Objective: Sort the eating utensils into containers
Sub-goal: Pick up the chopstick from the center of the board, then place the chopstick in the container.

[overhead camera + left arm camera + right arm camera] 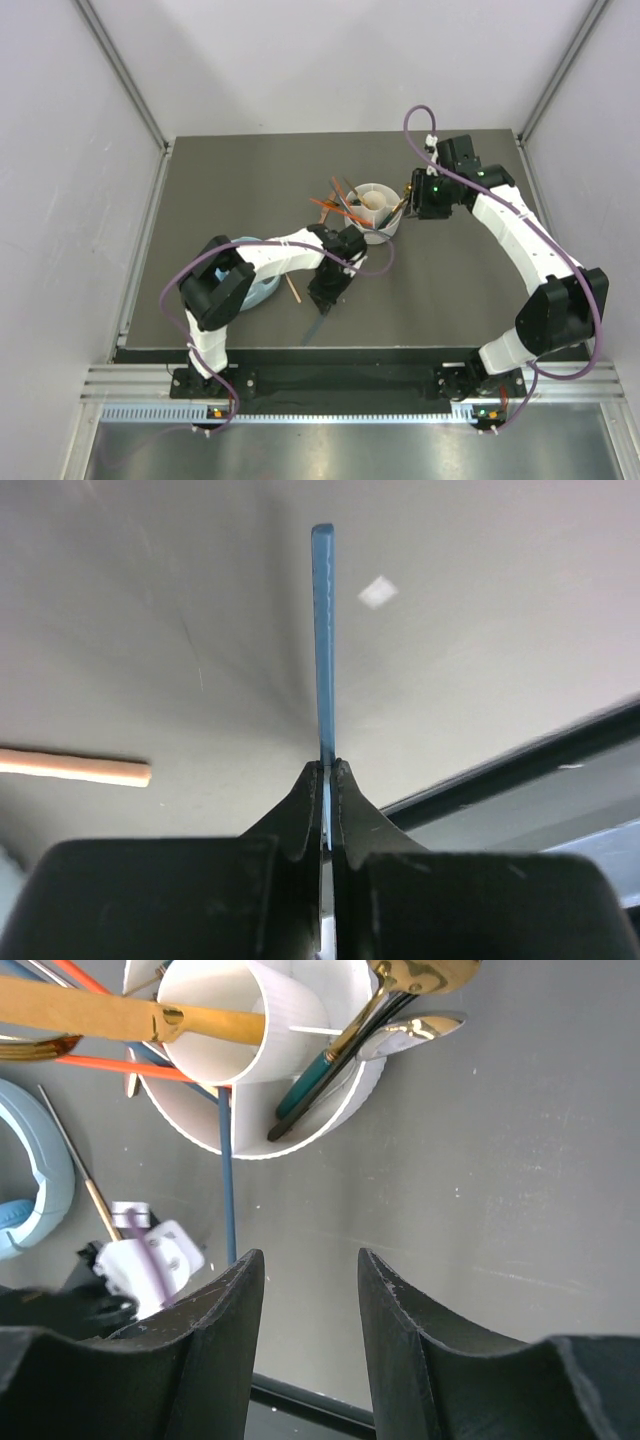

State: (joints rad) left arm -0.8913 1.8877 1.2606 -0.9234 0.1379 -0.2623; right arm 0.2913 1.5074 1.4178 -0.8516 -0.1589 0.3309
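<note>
Contact is seen at the left end effector (327, 770): a blue chopstick (323, 630) is pinched between its clenched fingers and pointed out over the dark counter (480, 660), towards the near edge and apart from the white holder (375, 212). A tan chopstick (75, 767) is seen lying nearby. The right end effector (305, 1270) is released, jaws apart, just beside the holder, in which gold spoons (420, 974) and orange chopsticks (130, 1067) are stood.

Left pincer (327, 767) grips a blue chopstick (323, 630); right pincer (310, 1257) hangs half-open.
</note>
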